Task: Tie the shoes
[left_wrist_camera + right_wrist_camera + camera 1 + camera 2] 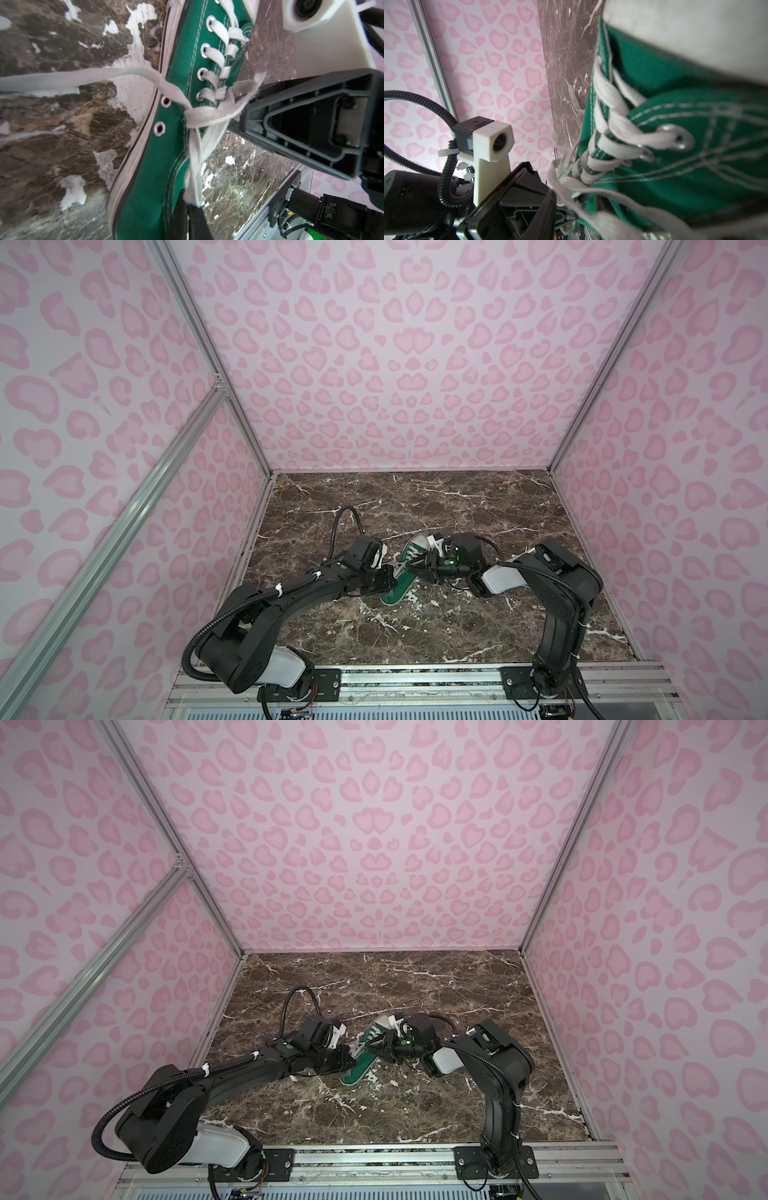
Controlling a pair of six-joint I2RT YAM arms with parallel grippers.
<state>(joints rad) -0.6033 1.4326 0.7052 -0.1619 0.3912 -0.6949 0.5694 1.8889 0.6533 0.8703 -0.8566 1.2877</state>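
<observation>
A green sneaker [395,593] [357,1073] with white laces lies on the marble table in both top views, and my two grippers meet over its lacing. My left gripper [192,212] [388,576] comes in from the shoe's left side and is shut on a white lace strand [195,162]. That strand leads up to a loose crossing [199,116] above the eyelets. Another strand [52,79] trails away over the table. My right gripper [417,566] [380,1046] sits at the shoe's right side, one finger [301,128] against the lace end. In the right wrist view only one finger [548,207] shows beside the laces [612,128].
The brown marble table [457,506] is walled on three sides by pink patterned panels [395,364]. An aluminium rail [415,676] with both arm bases runs along the near edge. The left arm's cable [347,516] loops up behind its own gripper.
</observation>
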